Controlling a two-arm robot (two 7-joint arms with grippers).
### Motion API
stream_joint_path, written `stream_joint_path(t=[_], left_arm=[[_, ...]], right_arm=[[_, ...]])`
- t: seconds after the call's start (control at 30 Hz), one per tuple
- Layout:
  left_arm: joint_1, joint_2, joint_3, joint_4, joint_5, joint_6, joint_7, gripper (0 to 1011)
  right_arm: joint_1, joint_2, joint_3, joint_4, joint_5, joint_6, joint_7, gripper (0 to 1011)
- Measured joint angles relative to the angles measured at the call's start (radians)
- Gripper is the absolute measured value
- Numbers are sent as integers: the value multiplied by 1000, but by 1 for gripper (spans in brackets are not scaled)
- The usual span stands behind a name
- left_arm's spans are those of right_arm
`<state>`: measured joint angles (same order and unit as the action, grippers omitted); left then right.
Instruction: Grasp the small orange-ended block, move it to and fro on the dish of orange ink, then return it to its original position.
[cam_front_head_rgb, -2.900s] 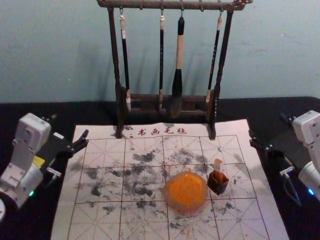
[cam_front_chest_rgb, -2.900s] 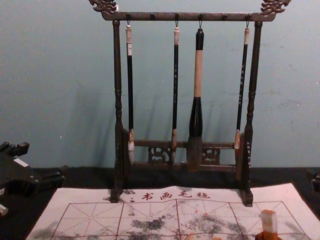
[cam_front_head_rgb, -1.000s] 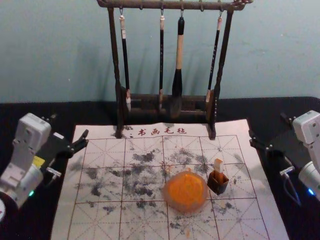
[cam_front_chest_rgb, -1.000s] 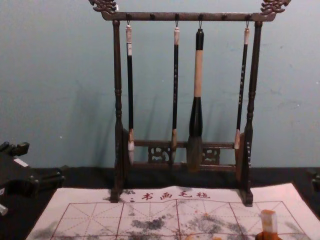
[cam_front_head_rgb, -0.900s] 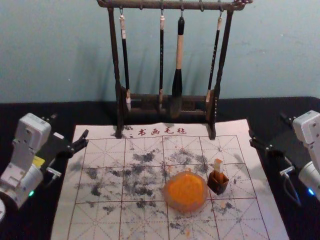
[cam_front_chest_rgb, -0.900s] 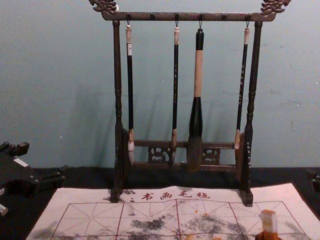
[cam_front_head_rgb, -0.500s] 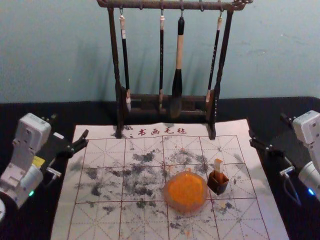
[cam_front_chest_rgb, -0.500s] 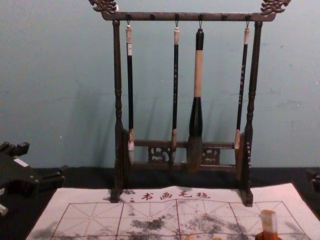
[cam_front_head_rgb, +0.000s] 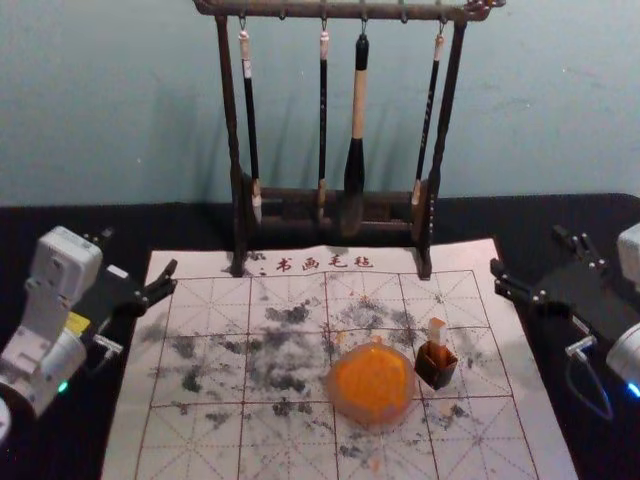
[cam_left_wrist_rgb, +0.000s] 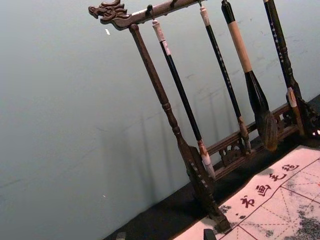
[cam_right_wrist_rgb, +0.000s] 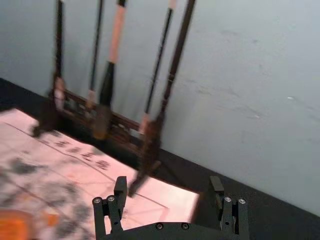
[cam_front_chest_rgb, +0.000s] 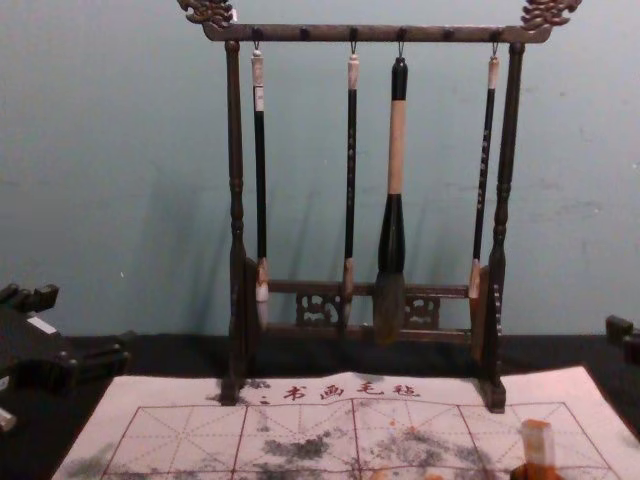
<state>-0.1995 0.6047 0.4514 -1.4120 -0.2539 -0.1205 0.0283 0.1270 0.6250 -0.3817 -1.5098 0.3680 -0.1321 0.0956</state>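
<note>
The small block (cam_front_head_rgb: 436, 332) stands upright in a dark brown holder (cam_front_head_rgb: 436, 369), just right of the dish of orange ink (cam_front_head_rgb: 371, 384) on the mat. In the chest view the block (cam_front_chest_rgb: 538, 445) shows a pale body with orange on its top and lower part. My right gripper (cam_front_head_rgb: 528, 252) is open beyond the mat's right edge, behind and right of the block. Nothing sits between the fingers of the right gripper (cam_right_wrist_rgb: 169, 183) in its wrist view. Parked at the mat's left edge, my left gripper (cam_front_head_rgb: 139, 251) stands open; its wrist view catches the tips of the left gripper (cam_left_wrist_rgb: 165, 234).
A wooden rack (cam_front_head_rgb: 428, 220) with several hanging brushes stands across the mat's back edge. The ink-stained mat (cam_front_head_rgb: 190, 440) lies over a black table surface (cam_front_head_rgb: 60, 230). A pale wall (cam_front_head_rgb: 120, 100) rises behind.
My right arm has shifted a little inward, bringing its gripper slightly left toward the mat and further into the chest view's right edge. The left arm, block and dish have stayed put.
</note>
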Motion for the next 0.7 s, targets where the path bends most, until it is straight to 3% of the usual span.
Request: stream_joint_path(t=[0.17, 0.23, 0.37, 0.7], left_arm=[[0, 0, 0, 0, 0, 0, 0, 1001], [0, 0, 0, 0, 0, 0, 0, 1001], [0, 0, 0, 0, 0, 0, 0, 1001], [0, 0, 0, 0, 0, 0, 0, 1001]], right_arm=[[-46, 16, 22, -67, 79, 8, 83, 1002], [-72, 26, 29, -101, 130, 22, 144, 1002], [-92, 31, 26, -122, 175, 51, 210, 1002], [-74, -4, -7, -84, 213, 150, 297, 1002]])
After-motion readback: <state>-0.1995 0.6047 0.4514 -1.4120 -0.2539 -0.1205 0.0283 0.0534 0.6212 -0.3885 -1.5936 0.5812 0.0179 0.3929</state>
